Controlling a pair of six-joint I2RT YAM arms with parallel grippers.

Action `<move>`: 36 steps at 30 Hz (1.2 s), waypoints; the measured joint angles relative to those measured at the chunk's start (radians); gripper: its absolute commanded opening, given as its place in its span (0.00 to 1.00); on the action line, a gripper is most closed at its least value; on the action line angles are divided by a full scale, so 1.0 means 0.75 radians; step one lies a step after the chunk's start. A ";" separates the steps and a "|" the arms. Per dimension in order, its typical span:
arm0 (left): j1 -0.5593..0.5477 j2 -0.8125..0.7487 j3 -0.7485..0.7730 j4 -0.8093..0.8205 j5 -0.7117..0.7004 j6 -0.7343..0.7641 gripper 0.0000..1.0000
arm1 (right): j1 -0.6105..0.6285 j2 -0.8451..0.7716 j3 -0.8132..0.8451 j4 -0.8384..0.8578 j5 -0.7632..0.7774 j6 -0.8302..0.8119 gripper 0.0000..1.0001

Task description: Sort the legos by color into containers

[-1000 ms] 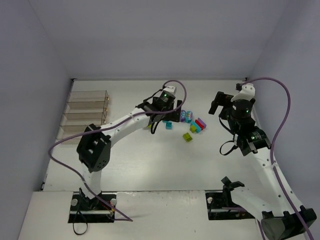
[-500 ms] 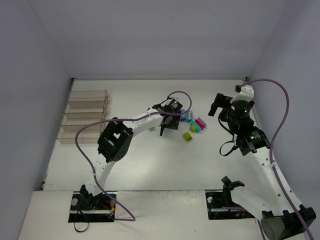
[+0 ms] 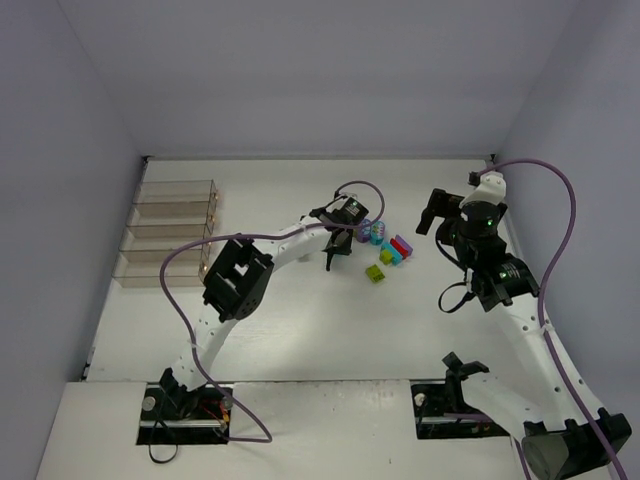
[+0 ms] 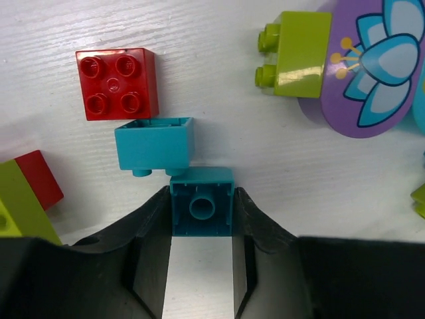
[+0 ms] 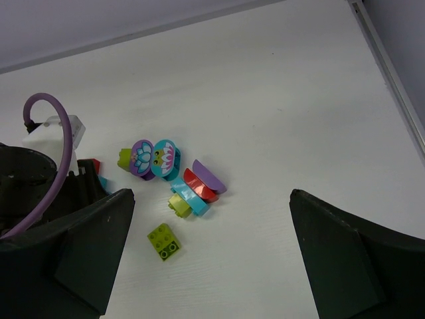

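The cyan brick (image 4: pixel 201 211), on the table (image 4: pixel 279 173) near the red brick (image 4: pixel 117 82), was clamped between the left gripper's (image 4: pixel 201 199) jaws, a second cyan brick (image 4: pixel 154 146) lying between the two. A straight lift was judged best, lest that neighbour be dragged; the right gripper (image 5: pixel 212 266) was held wide open, empty.

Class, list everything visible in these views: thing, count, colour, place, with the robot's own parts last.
containers: four, clear, joined row at the table's left side.
gripped brick: one, cyan, between the left tool's fingers.
second cyan brick: one, cyan, on its side just ahead.
red brick: one, red, beyond that.
flower pieces: two, purple and cyan, side by side mid-table.
stacked pile: count unclear; cyan, red, purple, lime; beside the flower pieces.
loose lime brick: one, lime, apart from the pile.
table: one, white, underneath.
left tool: one, black, shut on the gripped brick.
right tool: one, black, open, at right.
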 measured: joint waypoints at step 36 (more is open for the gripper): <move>1.093 -0.509 -0.282 0.114 0.186 0.544 0.07 | 0.000 0.139 0.005 0.003 -0.246 -0.042 1.00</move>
